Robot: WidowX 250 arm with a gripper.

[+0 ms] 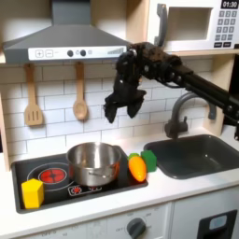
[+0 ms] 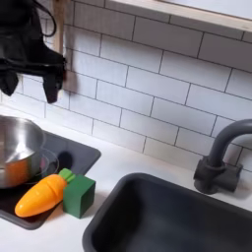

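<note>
My black gripper (image 1: 121, 108) hangs in the air against the white tile wall, well above the stove, with its jaws apart and nothing between them. In the second exterior view the gripper (image 2: 30, 85) is at the top left, its fingertips (image 2: 49, 87) pointing down. Below it a silver pot (image 1: 91, 161) (image 2: 14, 148) stands on the black stove top (image 1: 56, 182). An orange carrot (image 1: 137, 167) (image 2: 41, 195) lies beside the pot, touching a green block (image 1: 149, 160) (image 2: 79, 194).
A yellow piece (image 1: 33, 193) sits at the stove's front left corner. A dark sink (image 1: 191, 154) (image 2: 167, 217) with a grey faucet (image 1: 182, 112) (image 2: 221, 157) lies right of the stove. A spatula (image 1: 34, 98) and wooden spoon (image 1: 80, 93) hang on the wall. A microwave (image 1: 196, 25) sits overhead.
</note>
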